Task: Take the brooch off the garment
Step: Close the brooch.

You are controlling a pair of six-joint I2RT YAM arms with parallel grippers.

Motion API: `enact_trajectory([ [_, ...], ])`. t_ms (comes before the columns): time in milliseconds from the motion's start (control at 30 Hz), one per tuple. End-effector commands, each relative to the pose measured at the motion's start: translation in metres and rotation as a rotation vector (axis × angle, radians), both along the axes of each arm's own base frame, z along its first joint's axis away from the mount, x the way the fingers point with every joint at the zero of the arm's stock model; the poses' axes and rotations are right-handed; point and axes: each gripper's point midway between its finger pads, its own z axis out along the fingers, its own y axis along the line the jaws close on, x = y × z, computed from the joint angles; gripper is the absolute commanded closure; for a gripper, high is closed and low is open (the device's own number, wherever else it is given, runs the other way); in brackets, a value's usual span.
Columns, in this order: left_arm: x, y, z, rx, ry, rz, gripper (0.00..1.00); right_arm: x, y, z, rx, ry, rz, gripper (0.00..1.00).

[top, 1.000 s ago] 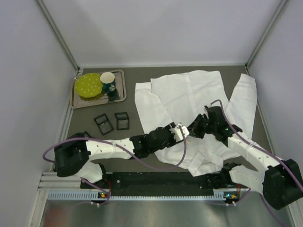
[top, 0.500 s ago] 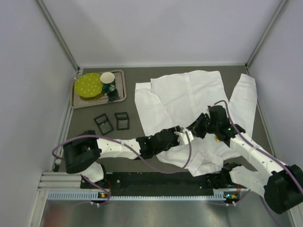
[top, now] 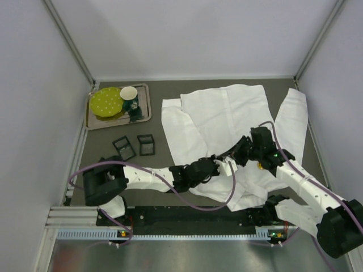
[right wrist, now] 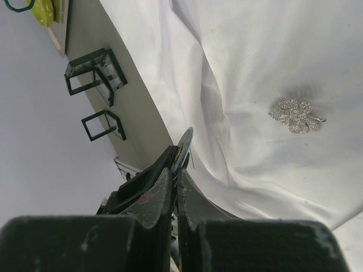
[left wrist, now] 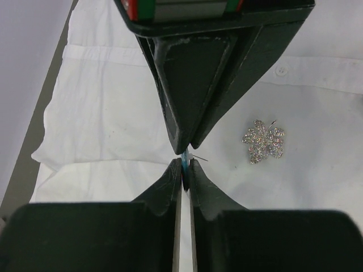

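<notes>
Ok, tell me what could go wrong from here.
1. The left gripper and right gripper pinch one tiny blue-edged piece tip to tip; it could slip out, or the tips could clash.
2. The brooch lies on the garment outside both grips; if pinned, tugging may drag the cloth.

Right gripper point(right wrist: 176, 161) fingers pressed tight together, thin shiny bit point(right wrist: 185, 139) sticking up from tips. Sparkly brooch point(right wrist: 295, 115) lies on white garment point(right wrist: 238, 51), well apart to right. Black frame point(right wrist: 93, 73) and second black frame point(right wrist: 103, 126) on grey table point(right wrist: 142, 113), left of cloth.
</notes>
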Motion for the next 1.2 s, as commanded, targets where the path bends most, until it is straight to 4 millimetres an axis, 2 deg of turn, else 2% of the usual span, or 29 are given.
enact_trajectory([
  [0,0.007,-0.01,0.036,-0.094,-0.048,0.034,0.92,0.008,0.0,0.026,0.026,-0.069,-0.007,0.97],
  [67,0.005,-0.009,0.035,-0.107,-0.024,0.037,0.93,0.01,-0.001,0.03,0.007,-0.11,0.008,0.86],
  [133,0.003,-0.008,0.035,-0.117,-0.005,0.043,0.96,0.013,-0.003,0.034,-0.01,-0.147,0.019,0.8],
  [167,0.002,-0.008,0.035,-0.132,0.017,0.049,0.99,0.014,-0.003,0.042,-0.028,-0.201,0.052,0.77],
  [233,-0.001,-0.006,0.035,-0.139,0.051,0.056,1.0,0.016,-0.006,0.05,-0.064,-0.268,0.084,0.74],
  [300,-0.005,-0.005,0.039,-0.177,0.101,0.068,1.0,0.016,-0.007,0.066,-0.11,-0.393,0.16,0.66],
  [433,-0.014,0.0,0.046,-0.266,0.266,0.086,1.0,0.008,-0.014,0.086,-0.177,-0.558,0.251,0.46],
  [467,-0.017,-0.002,0.049,-0.32,0.355,0.075,1.0,0.007,-0.016,0.088,-0.204,-0.606,0.283,0.41],
  [500,-0.02,0.0,0.06,-0.37,0.406,0.067,1.0,0.002,-0.014,0.091,-0.198,-0.634,0.318,0.4],
  [533,-0.011,0.005,0.064,-0.404,0.454,0.085,1.0,-0.002,-0.014,0.095,-0.197,-0.665,0.338,0.4],
  [567,-0.022,0.003,0.065,-0.439,0.574,0.063,1.0,-0.005,-0.014,0.093,-0.209,-0.687,0.368,0.38],
  [633,-0.027,0.006,0.078,-0.499,0.688,0.021,1.0,-0.015,-0.009,0.097,-0.181,-0.725,0.427,0.36],
  [700,-0.026,0.014,0.084,-0.564,0.856,0.003,1.0,-0.024,-0.007,0.099,-0.169,-0.768,0.485,0.37],
  [733,-0.014,0.022,0.088,-0.618,0.932,0.04,1.0,-0.026,-0.007,0.1,-0.167,-0.787,0.495,0.37],
  [767,-0.015,0.025,0.088,-0.632,0.985,0.028,1.0,-0.031,-0.007,0.103,-0.167,-0.826,0.511,0.36],
  [800,-0.027,0.023,0.099,-0.649,1.047,-0.074,1.0,-0.036,-0.004,0.106,-0.141,-0.854,0.542,0.36],
  [833,-0.023,0.027,0.104,-0.691,1.092,-0.077,1.0,-0.039,-0.003,0.107,-0.135,-0.871,0.556,0.36],
  [867,-0.028,0.029,0.103,-0.699,1.127,-0.101,1.0,-0.041,-0.002,0.107,-0.133,-0.888,0.573,0.37],
  [900,-0.033,0.028,0.118,-0.73,1.129,-0.18,1.0,-0.046,0.0,0.109,-0.115,-0.9,0.597,0.37],
  [1033,-0.052,0.03,0.139,-0.775,1.202,-0.32,1.0,-0.053,0.007,0.103,-0.057,-0.895,0.654,0.4],
  [1167,-0.069,0.028,0.149,-0.757,1.28,-0.44,1.0,-0.056,0.019,0.102,0.053,-0.854,0.671,0.49],
])
